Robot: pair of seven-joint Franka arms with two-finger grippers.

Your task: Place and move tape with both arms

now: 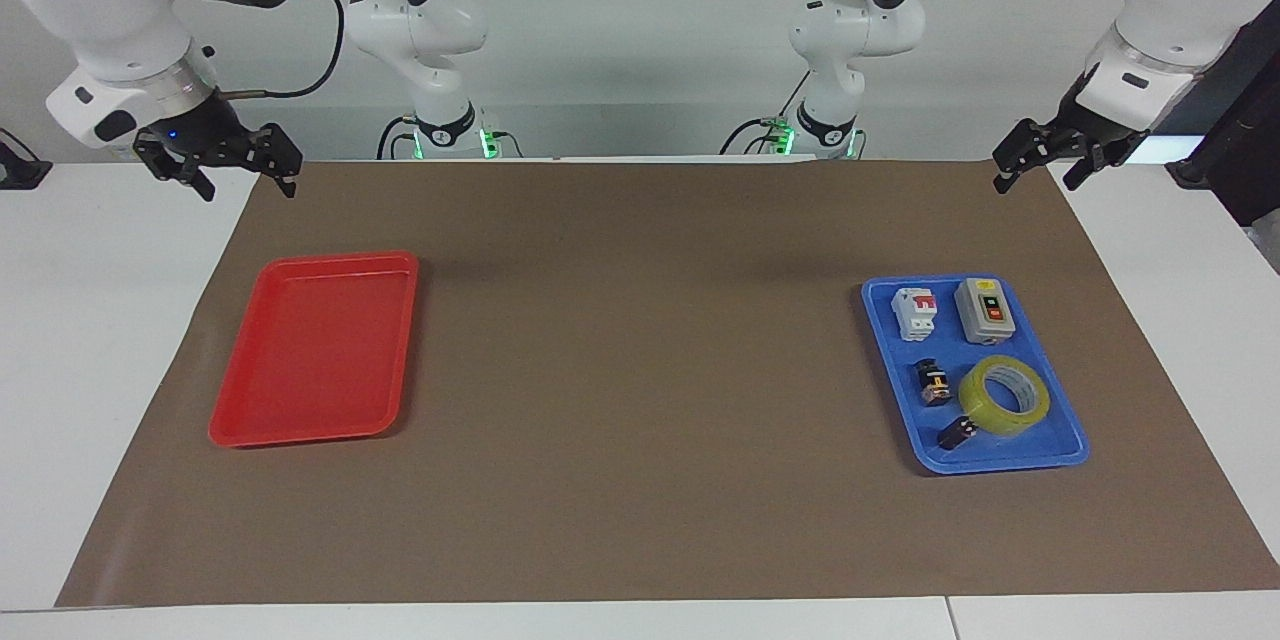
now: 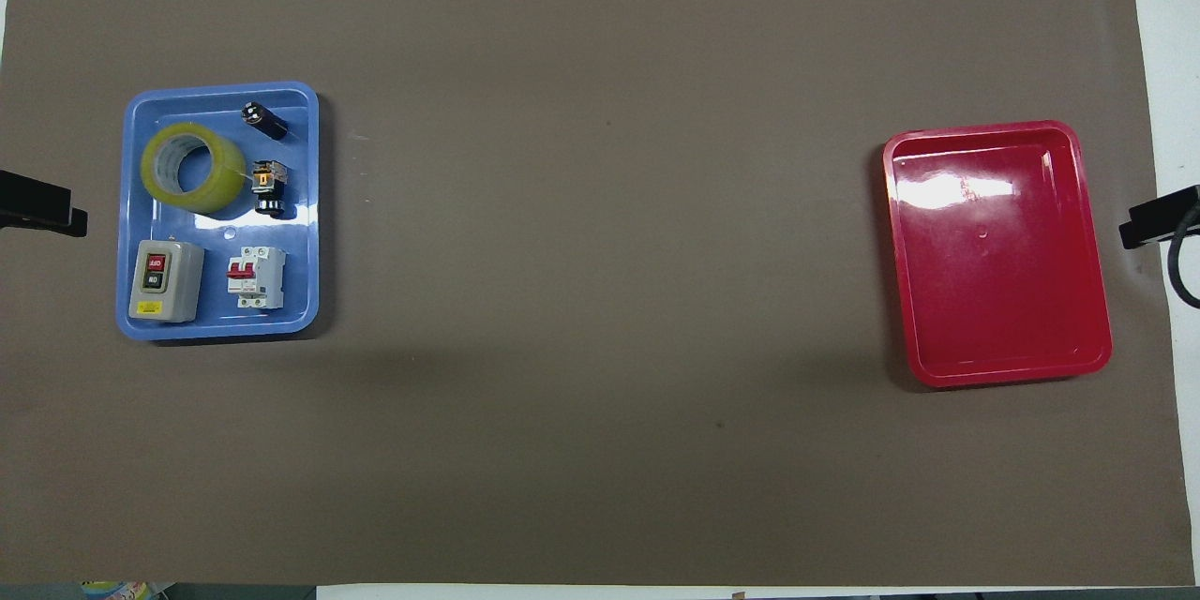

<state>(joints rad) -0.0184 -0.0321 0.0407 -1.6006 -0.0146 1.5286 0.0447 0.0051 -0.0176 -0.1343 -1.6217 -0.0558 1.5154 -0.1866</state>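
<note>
The roll of yellow tape [image 1: 1004,395] lies flat in the blue tray [image 1: 1075,442], in the part farther from the robots; it also shows in the overhead view [image 2: 192,167]. The blue tray [image 2: 127,206] sits toward the left arm's end of the table. My left gripper [image 1: 1035,182] hangs open and empty in the air over the middle of the brown mat's edge at that end, well apart from the tray. My right gripper [image 1: 245,182] hangs open and empty over the middle of the mat's edge at the right arm's end. Both arms wait.
An empty red tray [image 1: 310,350] sits toward the right arm's end. The blue tray also holds a grey switch box [image 1: 985,310], a white and red breaker [image 1: 914,313] and two small black parts [image 1: 933,382]. A brown mat [image 1: 640,370] covers the table.
</note>
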